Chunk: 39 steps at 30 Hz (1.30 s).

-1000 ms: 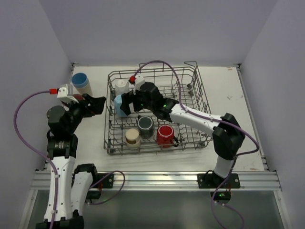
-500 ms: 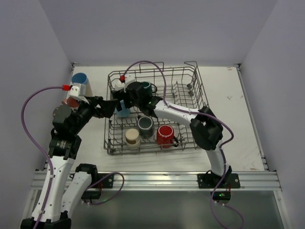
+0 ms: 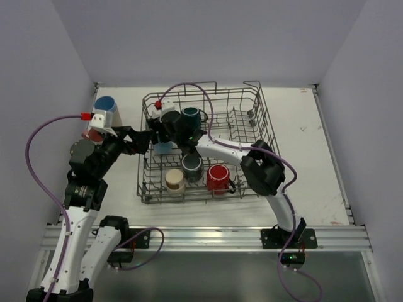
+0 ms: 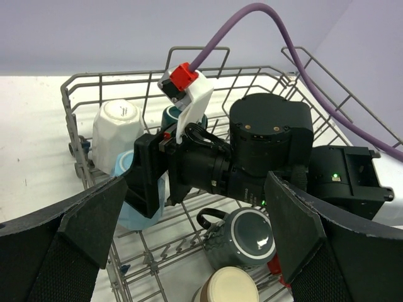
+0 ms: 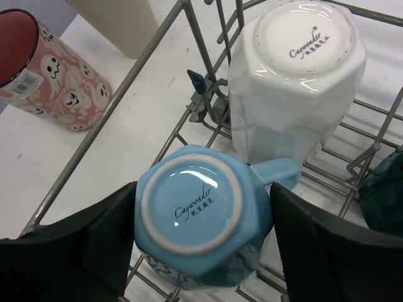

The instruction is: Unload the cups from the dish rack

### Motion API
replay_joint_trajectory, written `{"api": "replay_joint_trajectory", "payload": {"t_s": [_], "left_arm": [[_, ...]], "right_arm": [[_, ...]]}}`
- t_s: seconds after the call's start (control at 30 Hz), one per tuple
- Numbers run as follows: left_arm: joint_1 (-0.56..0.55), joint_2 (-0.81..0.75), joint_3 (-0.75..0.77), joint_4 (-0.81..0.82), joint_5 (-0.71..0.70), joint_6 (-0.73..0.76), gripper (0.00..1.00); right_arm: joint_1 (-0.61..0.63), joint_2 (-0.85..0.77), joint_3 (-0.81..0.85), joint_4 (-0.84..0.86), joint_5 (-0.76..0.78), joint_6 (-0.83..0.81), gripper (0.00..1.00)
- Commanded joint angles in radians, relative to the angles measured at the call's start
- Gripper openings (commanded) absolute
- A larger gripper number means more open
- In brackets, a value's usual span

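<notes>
**Light blue mug (image 5: 195, 211) between closing fingers**

My right gripper (image 5: 203, 221) is closing on the upturned mug at the dish rack's (image 3: 269, 141) ten o'clock corner. Its handle aims at one o'clock toward the white mug (image 5: 296, 69) just beside; a skewed close could knock that. My left gripper (image 4: 195, 211) is open, empty. Six cups (image 3: 218, 177) racked, two outside.

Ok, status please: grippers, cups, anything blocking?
Left gripper open, empty, at dish rack edge. Right gripper astride upturned light blue cup, grip unclear. White cup crowds it.
</notes>
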<state>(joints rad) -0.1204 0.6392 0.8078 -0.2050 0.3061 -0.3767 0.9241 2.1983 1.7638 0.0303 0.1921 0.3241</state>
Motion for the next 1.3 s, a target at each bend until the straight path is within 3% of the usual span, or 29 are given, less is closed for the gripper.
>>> {"api": "replay_joint_trajectory", "payload": {"t_s": [0.0,0.23,0.33,0.73,0.87,1.27], "left_arm": [[-0.007,-0.001,0.010,0.013,-0.019,0.027,1.00],[-0.007,0.004,0.010,0.015,-0.027,0.022,1.00],[-0.007,0.005,0.008,0.019,-0.033,0.016,1.00],[-0.007,0.013,0.027,0.021,0.040,-0.051,1.00],[-0.007,-0.015,0.014,0.018,0.123,-0.126,1.00],[-0.007,-0.067,-0.100,0.096,0.266,-0.425,0.93]], "right_arm": [[-0.005,-0.051,-0.046,0.135,0.040,0.010,0.59],[-0.001,-0.153,-0.099,0.241,0.047,0.035,0.33],[-0.001,-0.216,-0.128,0.285,0.053,0.053,0.29],[-0.021,-0.402,-0.263,0.356,0.040,0.279,0.28],[-0.047,-0.477,-0.357,0.405,-0.037,0.438,0.27],[-0.142,-0.722,-0.628,0.565,-0.180,0.659,0.28]]}}
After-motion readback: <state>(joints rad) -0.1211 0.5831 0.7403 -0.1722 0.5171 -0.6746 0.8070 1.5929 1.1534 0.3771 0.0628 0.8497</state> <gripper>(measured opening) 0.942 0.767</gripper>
